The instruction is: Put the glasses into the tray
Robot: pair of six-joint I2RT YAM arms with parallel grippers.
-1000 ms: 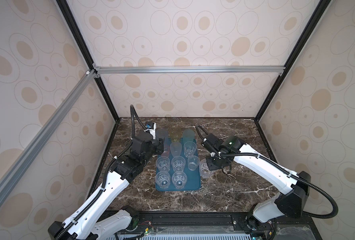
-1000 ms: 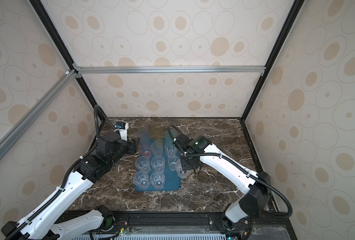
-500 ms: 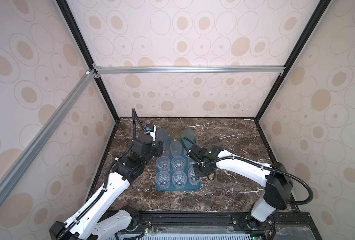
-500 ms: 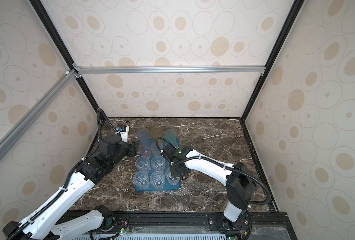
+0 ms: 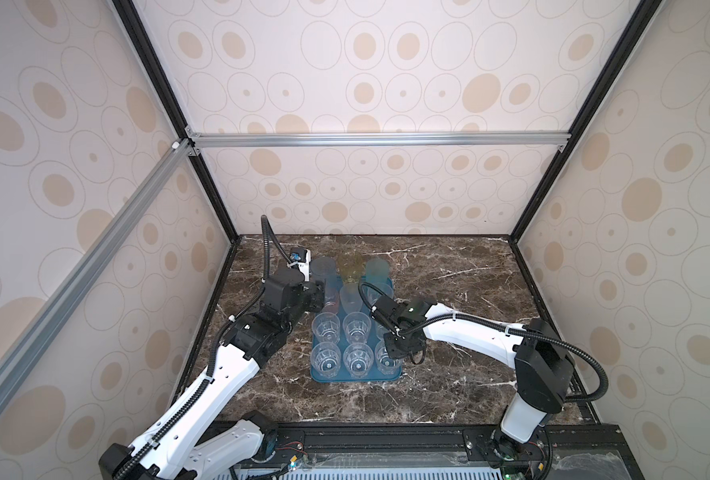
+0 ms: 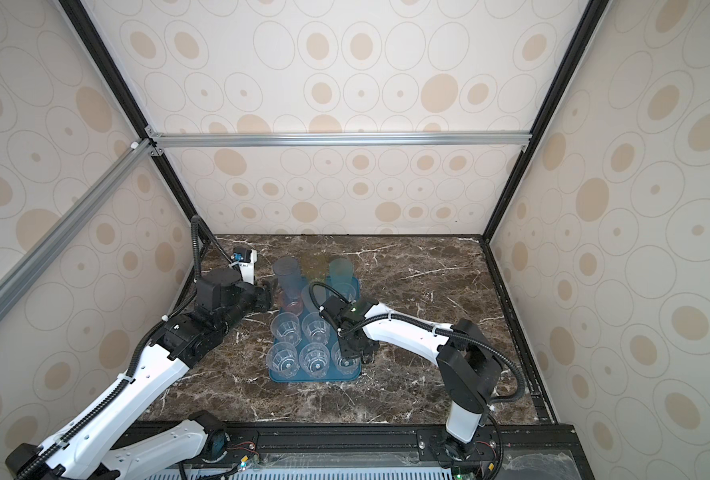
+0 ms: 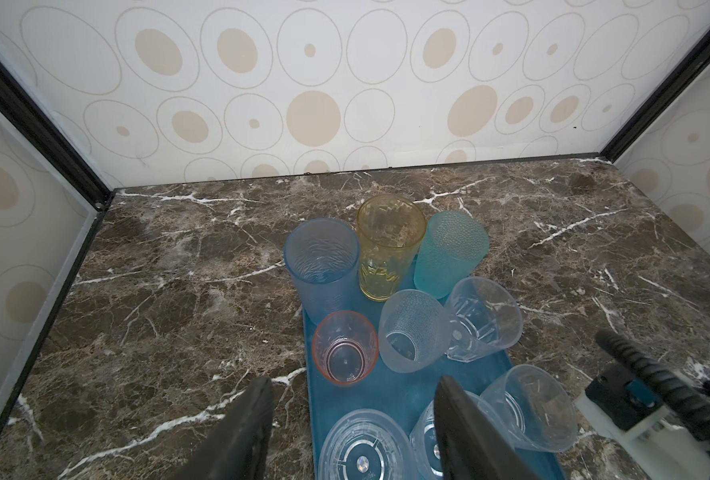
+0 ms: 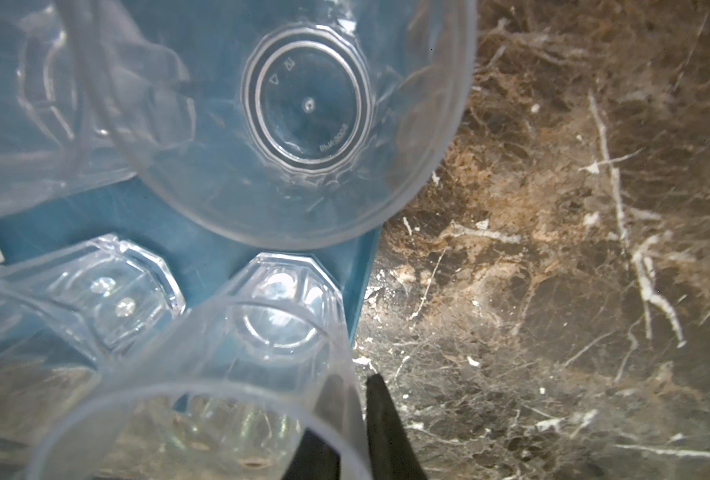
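The teal-blue tray (image 5: 355,376) (image 6: 316,376) lies mid-table with several glasses standing in it. Clear faceted ones (image 5: 357,356) fill its near rows. Pink (image 7: 345,349), pale grey (image 7: 413,332), frosted blue (image 7: 322,257), yellow (image 7: 388,241) and teal-green (image 7: 449,249) ones stand farther back. My right gripper (image 5: 401,353) (image 8: 359,376) points down at the tray's right edge. It is shut on the wall of a clear glass (image 8: 237,332) (image 5: 380,331), one finger inside and one outside, and the glass's base rests on the tray. My left gripper (image 7: 357,399) (image 5: 320,299) hovers open and empty by the tray's left edge, near the pink glass.
Dark marble table (image 5: 469,282) inside a patterned-wall booth with black corner posts. The right arm (image 5: 469,336) reaches in from the right and the left arm (image 5: 262,332) from the left, both close to the tray.
The right gripper has carried the clear glass leftward from the table beside the tray onto the tray's right side. The left arm has barely moved.
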